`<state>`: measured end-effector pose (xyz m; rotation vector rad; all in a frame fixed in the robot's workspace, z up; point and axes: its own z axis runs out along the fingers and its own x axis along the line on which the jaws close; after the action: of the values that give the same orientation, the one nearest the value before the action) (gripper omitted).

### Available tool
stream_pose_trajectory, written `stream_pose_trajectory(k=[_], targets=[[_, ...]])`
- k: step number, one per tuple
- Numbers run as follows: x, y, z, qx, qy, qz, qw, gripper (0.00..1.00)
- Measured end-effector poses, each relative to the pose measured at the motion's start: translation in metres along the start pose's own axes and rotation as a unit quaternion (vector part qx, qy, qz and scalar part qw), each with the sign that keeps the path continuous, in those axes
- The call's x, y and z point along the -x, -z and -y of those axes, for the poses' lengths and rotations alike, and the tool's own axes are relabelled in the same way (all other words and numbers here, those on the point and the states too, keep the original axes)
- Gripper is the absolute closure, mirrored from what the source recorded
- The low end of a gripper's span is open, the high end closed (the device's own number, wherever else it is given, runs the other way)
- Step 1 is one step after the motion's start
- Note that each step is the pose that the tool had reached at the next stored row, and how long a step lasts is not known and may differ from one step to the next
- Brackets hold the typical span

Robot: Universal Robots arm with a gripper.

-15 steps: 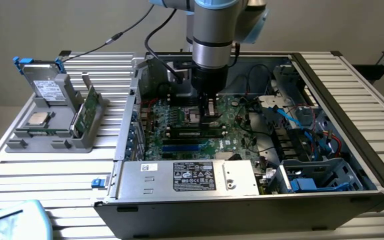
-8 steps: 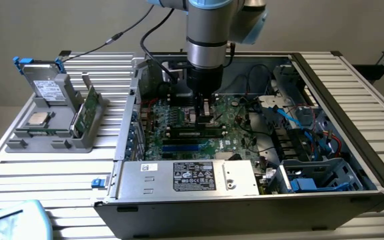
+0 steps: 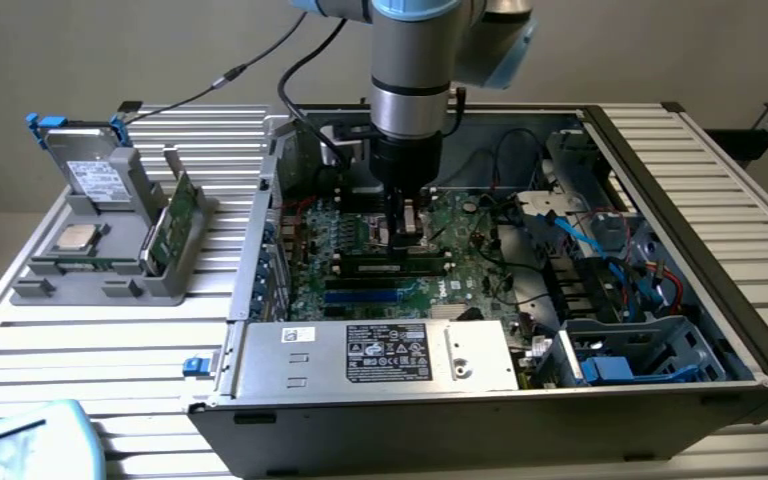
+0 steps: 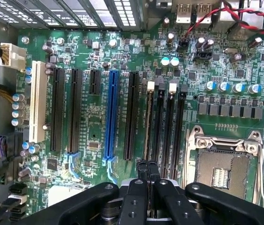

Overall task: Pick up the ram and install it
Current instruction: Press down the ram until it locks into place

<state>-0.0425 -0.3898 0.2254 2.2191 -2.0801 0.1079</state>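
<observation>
The ram point(image 3: 391, 266) is a slim dark stick lying along a memory slot on the green motherboard point(image 3: 357, 240) inside the open computer case. In the wrist view the ram point(image 4: 148, 122) stands edge-on in the first of several black memory slots. My gripper point(image 3: 407, 240) hangs straight down over the board with its black fingers shut together. In the wrist view the gripper point(image 4: 147, 165) has its tips right above one end of the stick. I cannot tell whether the tips touch it.
The processor socket point(image 4: 223, 164) sits beside the memory slots. A silver power supply point(image 3: 377, 355) lines the case's near wall, and blue and red cables point(image 3: 611, 250) lie toward the exterior view's right. A grey holder point(image 3: 104, 270) at that view's left carries a square silver chip point(image 3: 77, 238) and a green card point(image 3: 171, 225).
</observation>
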Motion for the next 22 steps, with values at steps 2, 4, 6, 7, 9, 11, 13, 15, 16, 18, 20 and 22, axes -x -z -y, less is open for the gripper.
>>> stream_pose_trajectory(k=[2,4,6,7,9,11,13,15,16,18,20,22], targets=[[0.000,-0.0019,-0.0003,-0.0007,0.000,0.0002,1.0000,0.89],[0.001,-0.0030,-0.0004,-0.0011,0.000,0.0003,1.0000,0.89],[0.001,-0.0027,-0.0004,-0.0012,0.000,0.0004,1.0000,0.89],[0.000,-0.0014,-0.0004,-0.0015,0.000,0.0010,1.0000,0.89],[0.000,0.0020,-0.0004,-0.0018,0.000,0.0013,1.0000,0.89],[0.000,0.0063,-0.0006,-0.0013,0.000,0.0007,1.0000,0.89],[-0.001,0.0105,-0.0007,-0.0012,-0.001,0.0005,1.0000,0.89],[-0.001,0.0148,-0.0009,-0.0011,-0.001,0.0004,1.0000,0.89],[-0.002,0.0167,-0.0010,-0.0011,-0.001,0.0005,1.0000,0.89],[-0.002,0.0191,-0.0011,-0.0011,-0.001,0.0005,1.0000,0.89],[-0.002,0.0193,-0.0011,-0.0011,-0.001,0.0006,1.0000,0.89],[-0.002,0.0194,-0.0011,-0.0011,-0.001,0.0005,1.0000,0.89]])
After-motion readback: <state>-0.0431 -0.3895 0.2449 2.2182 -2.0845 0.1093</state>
